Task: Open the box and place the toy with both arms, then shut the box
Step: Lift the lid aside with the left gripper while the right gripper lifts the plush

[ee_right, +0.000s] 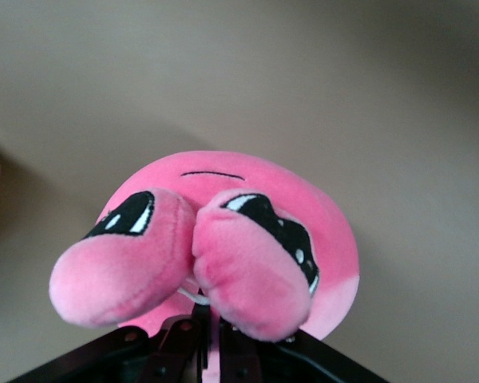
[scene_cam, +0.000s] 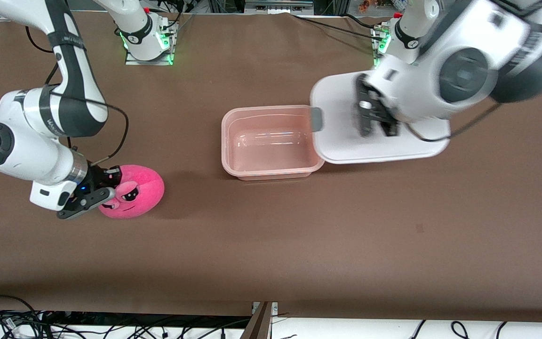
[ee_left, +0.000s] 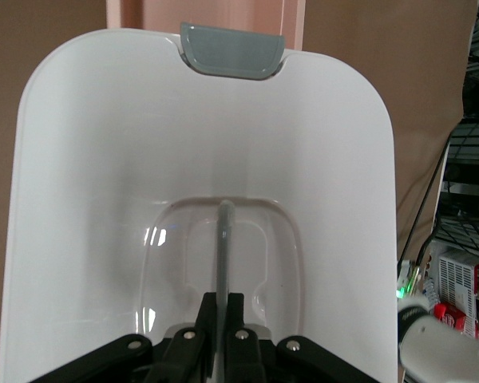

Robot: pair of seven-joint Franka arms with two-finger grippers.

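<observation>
I see my left claw (scene_cam: 377, 115) pinched tight on the white lid's (scene_cam: 341, 141) clear handle (ee_left: 226, 239), holding it over the open pink tub's (scene_cam: 271, 143) edge toward the left arm's end. My right claw (scene_cam: 93, 194) grips the toy (scene_cam: 134, 190) high above the desk (scene_cam: 299, 235), well apart from the tub.

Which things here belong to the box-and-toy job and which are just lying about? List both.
Job:
- tub, open
- lid, held by its handle in the left tool, over the tub's edge
- toy, pinched by the right tool

Lying about:
- cables along the table's near edge
</observation>
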